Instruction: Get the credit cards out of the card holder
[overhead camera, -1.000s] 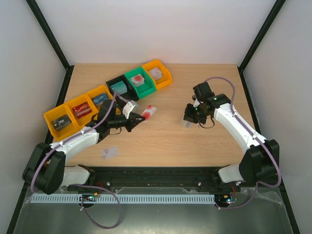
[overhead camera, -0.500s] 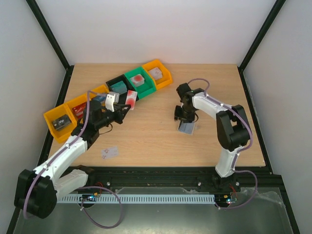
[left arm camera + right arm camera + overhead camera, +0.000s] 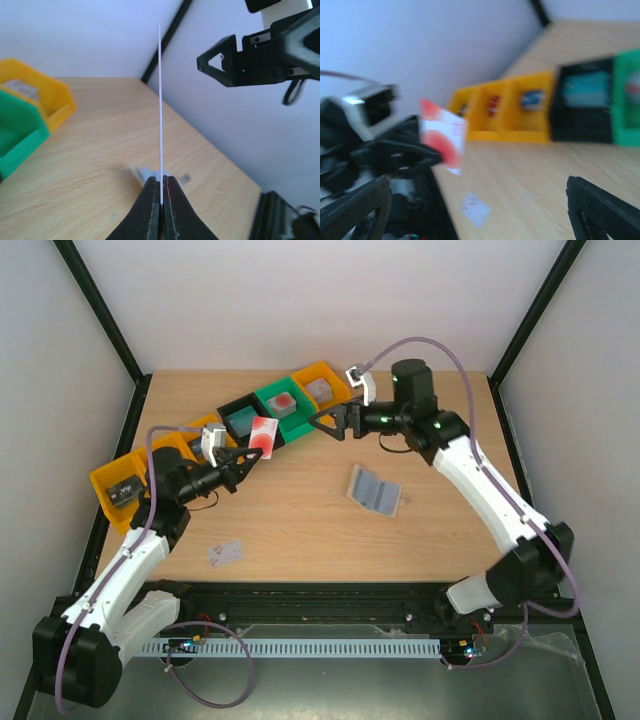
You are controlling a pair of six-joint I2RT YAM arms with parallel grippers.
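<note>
The card holder [image 3: 375, 490] lies open on the table, its light blue pockets facing up; nothing grips it. My left gripper [image 3: 245, 452] is shut on a whitish credit card with red markings [image 3: 263, 435], raised above the table near the bins. In the left wrist view that card [image 3: 160, 100] stands edge-on between the closed fingers, with the holder [image 3: 146, 173] blurred behind. A second credit card [image 3: 226, 553] lies flat near the table's front left. My right gripper [image 3: 330, 425] hangs open and empty above the table, pointing left at the held card [image 3: 442, 137].
A slanted row of bins runs along the back left: yellow ones [image 3: 120, 490], a black one [image 3: 243, 418], a green one [image 3: 285, 405] and a yellow end bin [image 3: 325, 390], each holding small items. The black frame posts stand at the table's corners.
My right gripper opened, left the card holder lying on the table, and rose toward the back left. The left arm drew back left with the card still gripped.
</note>
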